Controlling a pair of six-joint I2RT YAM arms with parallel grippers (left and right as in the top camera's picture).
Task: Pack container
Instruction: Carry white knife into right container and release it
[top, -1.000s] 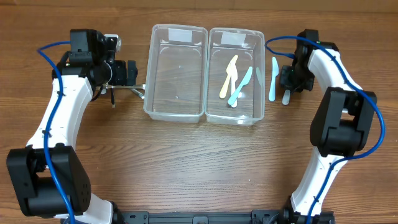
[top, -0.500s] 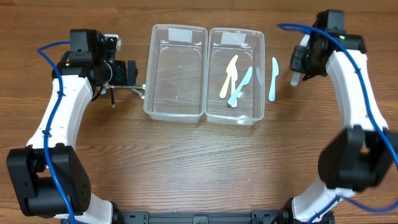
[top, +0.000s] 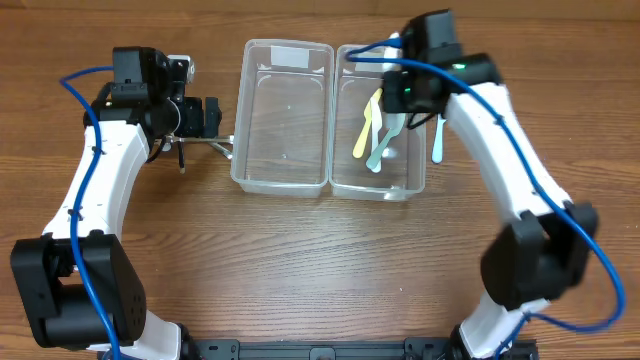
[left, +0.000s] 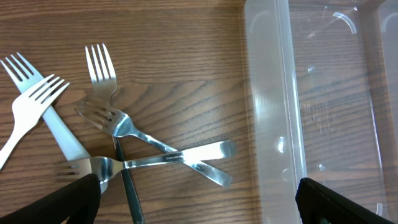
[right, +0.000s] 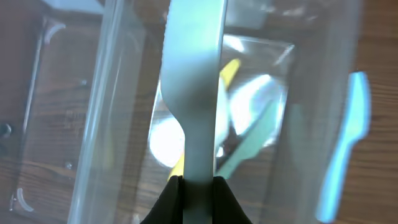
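Two clear plastic containers stand side by side: the left one (top: 240, 120) is empty, the right one (top: 421, 150) holds a yellow utensil (top: 366, 125) and a light blue utensil (top: 385, 145). My right gripper (top: 402, 96) is shut on a pale grey plastic knife (right: 193, 93) and holds it above the right container. A blue plastic knife (top: 439, 130) lies on the table just right of that container, and it also shows in the right wrist view (right: 345, 143). My left gripper (top: 214, 115) is open and empty over a heap of metal forks (left: 155, 149) left of the containers.
Two white plastic forks (left: 31, 106) lie beside the metal ones. The left container's wall (left: 273, 124) stands close to the right of the forks. The wooden table (top: 320, 260) stretches in front of the containers.
My right arm has swung left from the table's right side to above the right container, carrying the pale knife. The left arm has not moved.
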